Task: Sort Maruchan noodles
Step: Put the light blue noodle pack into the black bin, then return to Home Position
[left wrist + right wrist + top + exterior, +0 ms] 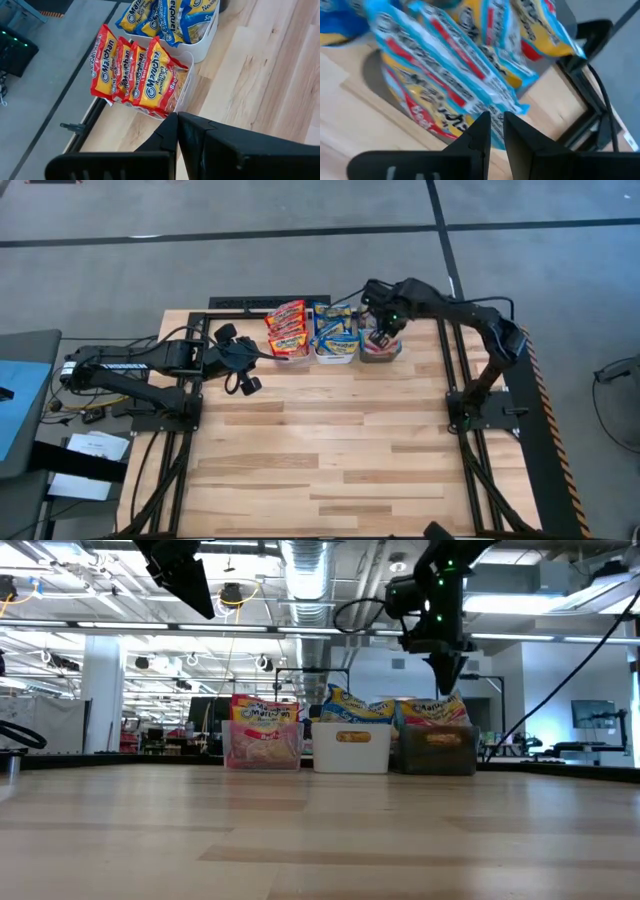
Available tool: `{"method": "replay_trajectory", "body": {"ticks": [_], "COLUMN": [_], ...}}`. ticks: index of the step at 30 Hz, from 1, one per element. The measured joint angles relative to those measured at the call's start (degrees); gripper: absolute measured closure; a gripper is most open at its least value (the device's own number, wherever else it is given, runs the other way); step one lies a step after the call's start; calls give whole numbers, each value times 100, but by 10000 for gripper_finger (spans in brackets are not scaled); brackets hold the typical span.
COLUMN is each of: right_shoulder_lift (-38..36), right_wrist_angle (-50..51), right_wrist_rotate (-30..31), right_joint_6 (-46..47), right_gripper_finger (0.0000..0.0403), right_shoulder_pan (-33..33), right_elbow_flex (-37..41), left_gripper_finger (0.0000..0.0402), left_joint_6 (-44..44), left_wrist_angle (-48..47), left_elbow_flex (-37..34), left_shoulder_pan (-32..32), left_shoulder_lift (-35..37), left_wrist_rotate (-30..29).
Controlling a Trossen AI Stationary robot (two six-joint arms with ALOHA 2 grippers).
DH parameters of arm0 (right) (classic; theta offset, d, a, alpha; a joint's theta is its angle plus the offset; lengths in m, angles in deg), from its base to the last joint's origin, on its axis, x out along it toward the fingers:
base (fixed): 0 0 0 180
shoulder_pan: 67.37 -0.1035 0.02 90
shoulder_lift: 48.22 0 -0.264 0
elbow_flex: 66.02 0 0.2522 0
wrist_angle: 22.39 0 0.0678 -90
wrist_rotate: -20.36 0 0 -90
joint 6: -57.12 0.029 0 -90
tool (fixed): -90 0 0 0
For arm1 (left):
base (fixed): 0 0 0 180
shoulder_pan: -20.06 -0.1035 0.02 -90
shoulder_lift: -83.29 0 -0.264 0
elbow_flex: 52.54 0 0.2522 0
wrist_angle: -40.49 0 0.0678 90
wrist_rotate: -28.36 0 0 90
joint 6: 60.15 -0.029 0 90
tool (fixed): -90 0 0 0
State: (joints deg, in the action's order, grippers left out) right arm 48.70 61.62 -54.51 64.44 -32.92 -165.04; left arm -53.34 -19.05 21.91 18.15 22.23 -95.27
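While the left pincer [243,358] waits at nine o'clock on the pale wooden plank table [330,450], its dark fingers pressed together on nothing, the sorting looks all but finished. No packets lie loose on the boards that I can see.

Along the twelve o'clock edge stand three small bins in a row, touching or nearly so. The clear plastic bin [288,348], leftmost, holds the red-and-yellow crinkly Maruchan packets [137,75], standing on edge. The white rectangular bin [336,350], in the middle, holds the blue Maruchan packets [334,323]. The dark grey bin [434,751], rightmost, holds the yellow packets with light-blue edging [455,60].

The right pincer [381,332] hangs just above the dark grey bin, tips pointing down at its packets. Its fingers stand almost together with only a thin slit between them, and a packet is gripped there.

In my judgement the step in hand is the grasp of a packet in the grey bin. The next move calls for the right arm to rise straight up clear of the packet tops, with the packet, so as not to drag another out.
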Motion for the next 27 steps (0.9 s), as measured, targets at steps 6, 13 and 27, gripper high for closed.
{"method": "replay_trajectory", "body": {"ticks": [6,13,27], "right_shoulder_lift": [-11,-47,-801], "right_wrist_angle": [12,-119,-286], "right_wrist_rotate": [-182,-120,9], "right_joint_6": [168,142,-8], "right_gripper_finger": [328,328,328], "right_shoulder_pan": [147,80,21], "right_elbow_flex": [417,521,243], "left_gripper_finger": [401,401,401], "left_joint_6": [9,-15,174], "left_wrist_angle": [0,0,10], "left_elbow_flex": [0,0,-8], "left_shoulder_pan": [0,-2,-2], "left_shoulder_lift": [0,0,745], "left_wrist_rotate": [1,0,261]}}
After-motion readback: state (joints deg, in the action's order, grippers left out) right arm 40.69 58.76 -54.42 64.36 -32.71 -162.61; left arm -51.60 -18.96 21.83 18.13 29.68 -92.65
